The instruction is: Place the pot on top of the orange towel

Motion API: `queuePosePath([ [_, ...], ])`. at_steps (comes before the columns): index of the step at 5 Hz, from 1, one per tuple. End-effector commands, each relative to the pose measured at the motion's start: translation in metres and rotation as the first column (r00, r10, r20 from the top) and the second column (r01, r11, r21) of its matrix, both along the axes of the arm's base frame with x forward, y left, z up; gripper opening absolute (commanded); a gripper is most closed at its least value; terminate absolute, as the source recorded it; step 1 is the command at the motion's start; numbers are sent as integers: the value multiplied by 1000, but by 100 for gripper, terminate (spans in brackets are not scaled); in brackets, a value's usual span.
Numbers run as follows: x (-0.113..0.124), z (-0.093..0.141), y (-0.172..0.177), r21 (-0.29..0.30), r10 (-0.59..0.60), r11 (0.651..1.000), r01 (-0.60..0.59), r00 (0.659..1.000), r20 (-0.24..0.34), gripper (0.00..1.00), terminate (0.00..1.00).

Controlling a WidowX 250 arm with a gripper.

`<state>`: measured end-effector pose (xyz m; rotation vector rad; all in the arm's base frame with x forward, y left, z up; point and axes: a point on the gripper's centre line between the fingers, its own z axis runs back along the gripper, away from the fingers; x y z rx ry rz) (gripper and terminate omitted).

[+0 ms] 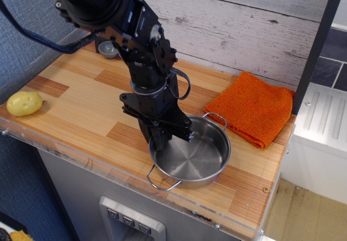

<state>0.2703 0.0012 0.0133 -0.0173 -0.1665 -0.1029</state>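
Note:
The shiny steel pot (198, 155) with two wire loop handles sits on the wooden counter near the front edge. My black gripper (158, 141) points down at the pot's left rim, and its fingers are shut on that rim. The pot rests flat on the counter. The orange towel (254, 107) lies folded at the back right, just beyond the pot's far handle and apart from it.
A yellow potato (24, 103) lies at the counter's left front. A small grey bowl (108, 49) stands at the back left, partly behind my arm. The wooden counter (81, 105) ends at a clear front lip; a white appliance (320, 127) stands right of it.

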Motion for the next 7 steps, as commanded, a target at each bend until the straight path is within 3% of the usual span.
queuePosePath([
  [1,21,41,13,-91,96,992,-87,990,104,0,0],
  [3,44,56,10,-234,221,953,-191,969,108,0,0],
  [4,63,64,-1,-267,262,937,-226,959,107,0,0],
  [6,96,55,-20,-284,292,923,-260,953,77,0,0],
  [7,107,43,-29,-264,290,928,-264,955,63,0,0],
])
